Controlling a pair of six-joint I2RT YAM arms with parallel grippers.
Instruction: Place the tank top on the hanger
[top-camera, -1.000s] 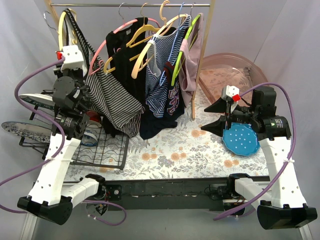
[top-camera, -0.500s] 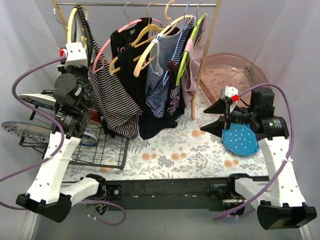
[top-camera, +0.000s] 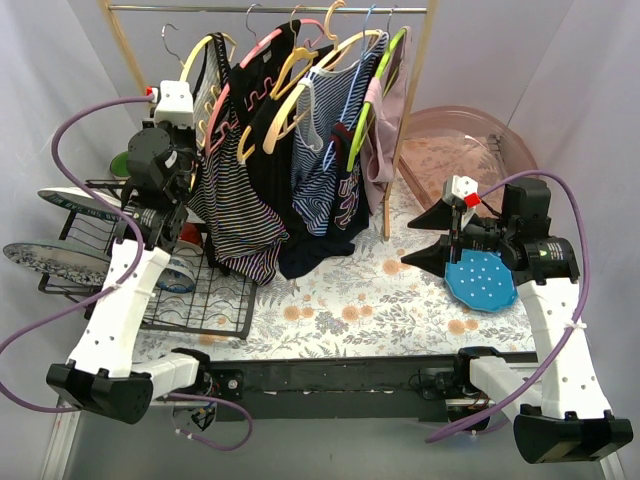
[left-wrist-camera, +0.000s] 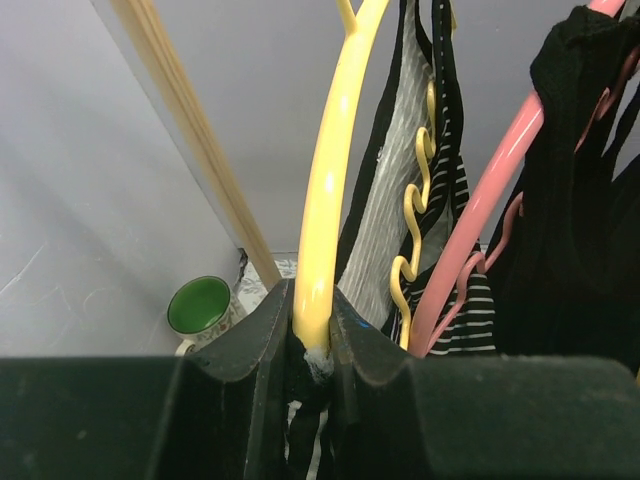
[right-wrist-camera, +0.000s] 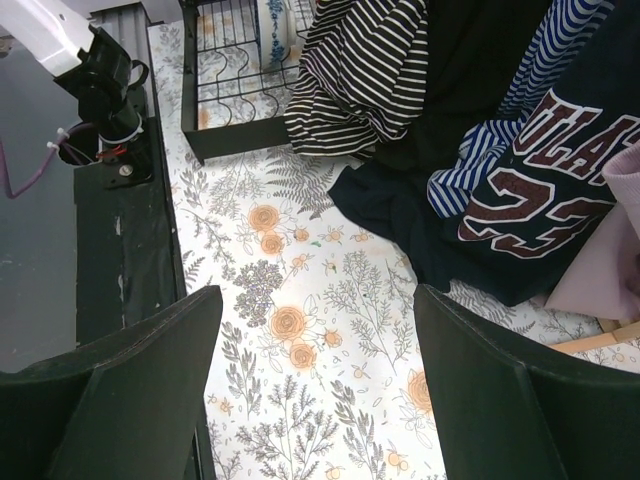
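pink hanger (left-wrist-camera: 497, 190), green mug (left-wrist-camera: 200, 303), blue disc (top-camera: 485, 285).

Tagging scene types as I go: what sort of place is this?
Likely a staged lab tabletop mimicking a laundry corner: a wood-and-metal clothes rail crowded with hung garments, a floral-print tablecloth, plain grey fabric backdrop, and two white robot arms bolted at the near edge.

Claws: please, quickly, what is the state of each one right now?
Left claw: closed on the pale-yellow hanger.
Right claw: open, holding nothing.
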